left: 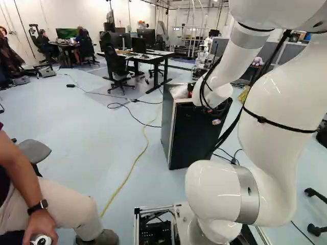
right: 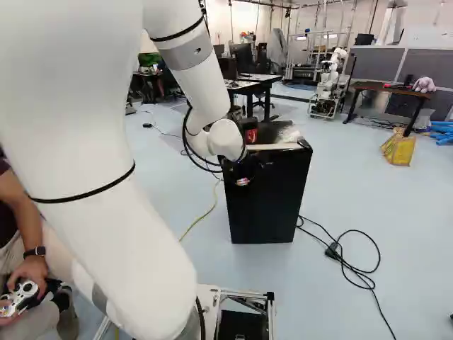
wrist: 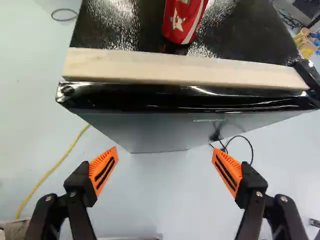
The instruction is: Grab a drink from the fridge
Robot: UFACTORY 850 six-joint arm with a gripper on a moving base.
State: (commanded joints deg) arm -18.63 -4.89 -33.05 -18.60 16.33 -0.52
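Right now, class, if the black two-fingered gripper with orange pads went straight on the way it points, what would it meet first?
Probably the glossy front of the black, box-shaped fridge, which shows ahead of the open gripper; how near it is, the wrist view leaves unclear.

The smooth white arm (left: 286,92) has silver bands (left: 249,196), black straps (left: 278,124), looping cables (right: 185,136) and a black, orange-padded tool (right: 242,172).

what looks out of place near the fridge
A red can is on top of the fridge, though drinks belong inside; a wooden strip lies along its top edge. Loose black cable trails beside the fridge.
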